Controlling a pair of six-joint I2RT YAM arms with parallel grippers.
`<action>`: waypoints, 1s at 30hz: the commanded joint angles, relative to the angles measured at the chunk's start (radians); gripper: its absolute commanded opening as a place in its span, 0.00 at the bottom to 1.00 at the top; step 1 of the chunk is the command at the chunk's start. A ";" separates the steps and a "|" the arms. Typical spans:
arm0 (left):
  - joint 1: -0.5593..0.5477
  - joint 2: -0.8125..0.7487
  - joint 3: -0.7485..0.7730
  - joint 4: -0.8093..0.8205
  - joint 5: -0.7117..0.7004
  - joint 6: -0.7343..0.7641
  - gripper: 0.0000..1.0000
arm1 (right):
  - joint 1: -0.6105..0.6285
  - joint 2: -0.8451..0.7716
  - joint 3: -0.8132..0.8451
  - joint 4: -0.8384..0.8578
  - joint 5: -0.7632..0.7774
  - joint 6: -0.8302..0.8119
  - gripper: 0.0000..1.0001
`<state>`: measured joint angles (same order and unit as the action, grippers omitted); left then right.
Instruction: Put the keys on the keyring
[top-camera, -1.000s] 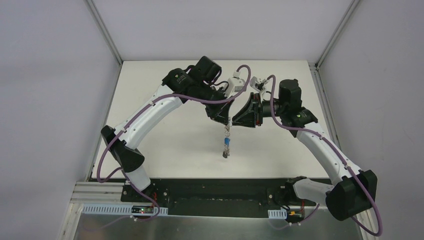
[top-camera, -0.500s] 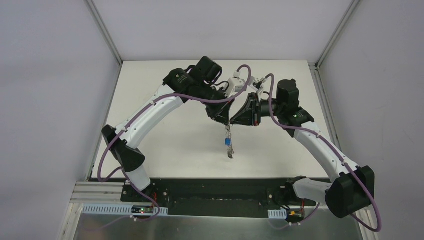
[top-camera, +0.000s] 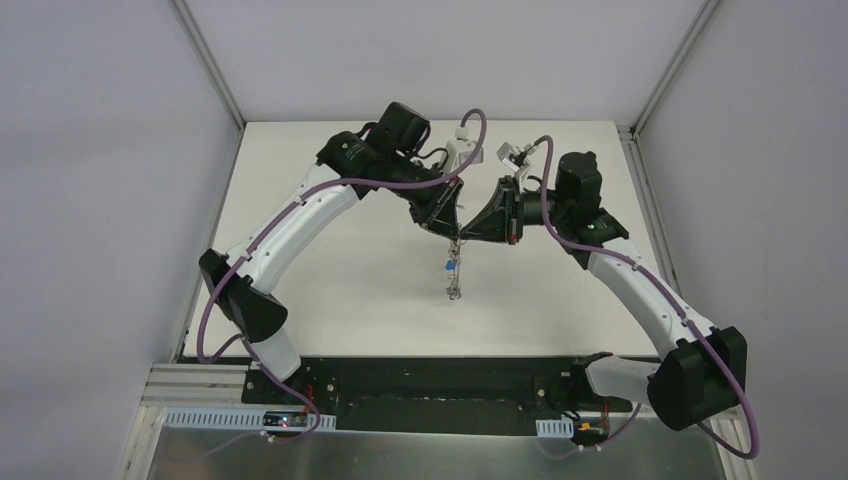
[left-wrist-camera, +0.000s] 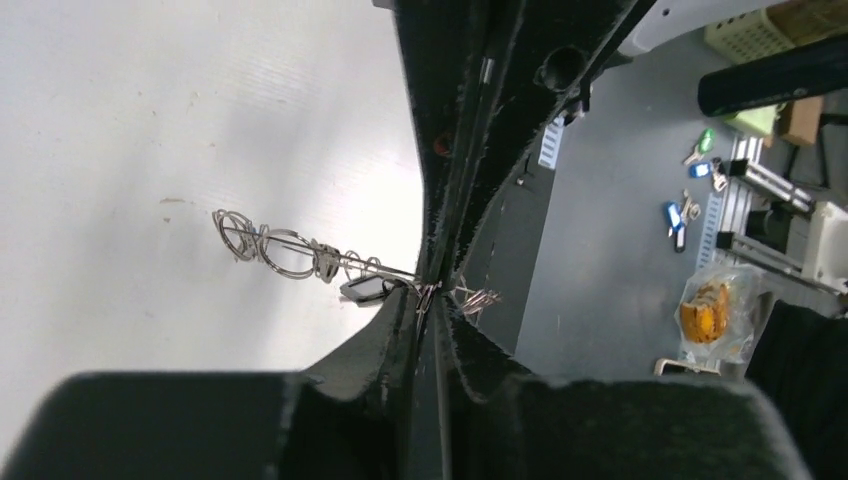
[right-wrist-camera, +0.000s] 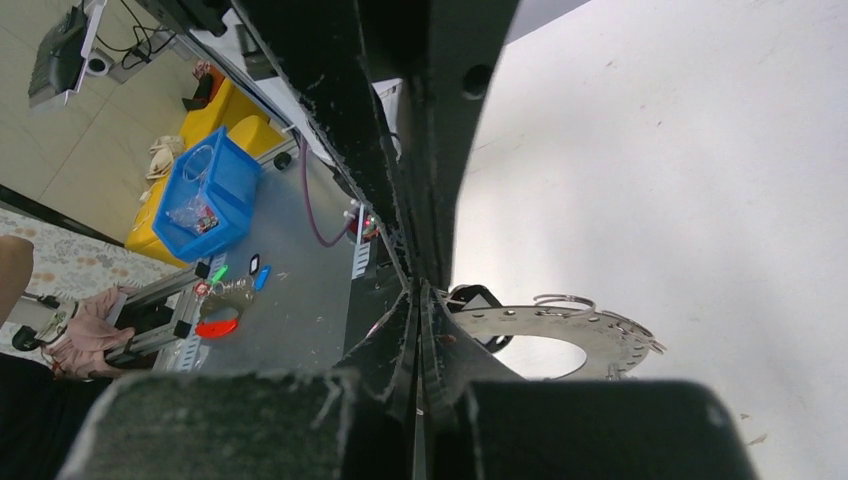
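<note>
The keyring (top-camera: 455, 278) hangs edge-on above the white table (top-camera: 340, 280), held by my right gripper. My left gripper (top-camera: 451, 231) is slightly open at its top rim among the wire loops; in the left wrist view (left-wrist-camera: 432, 292) the ring (left-wrist-camera: 300, 258) runs away to the left. My right gripper (top-camera: 463, 236) is shut on the same rim from the other side; the right wrist view (right-wrist-camera: 418, 297) shows the flat grey ring (right-wrist-camera: 600, 328) with rim holes. A blue key (top-camera: 445, 267) hangs on the ring. A black key (left-wrist-camera: 366, 290) (right-wrist-camera: 480, 299) sits by the fingertips. The yellow key is hidden.
The two arms arch in over the table's middle and meet nose to nose. Metal frame posts (top-camera: 215, 70) stand at the table's back corners. Beyond the table edge are a grey bench with spare keys (left-wrist-camera: 680, 215) and a blue bin (right-wrist-camera: 205, 195).
Both grippers have shifted slightly toward the back of the table with the ring. The ring's hanging end has swung and sits higher. The left wrist has turned.
</note>
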<state>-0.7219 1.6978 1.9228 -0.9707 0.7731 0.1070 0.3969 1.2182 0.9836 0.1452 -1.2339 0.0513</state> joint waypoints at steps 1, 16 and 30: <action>0.064 -0.099 -0.101 0.288 0.162 -0.129 0.19 | -0.002 0.016 0.078 0.044 0.006 0.047 0.00; 0.127 -0.233 -0.369 0.694 0.271 -0.285 0.33 | -0.019 0.034 0.065 0.260 0.035 0.278 0.00; 0.139 -0.268 -0.460 0.777 0.314 -0.235 0.34 | -0.043 0.020 0.051 0.315 0.014 0.320 0.00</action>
<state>-0.5934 1.4708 1.4731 -0.2520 1.0306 -0.1497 0.3637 1.2602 1.0210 0.3717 -1.1938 0.3416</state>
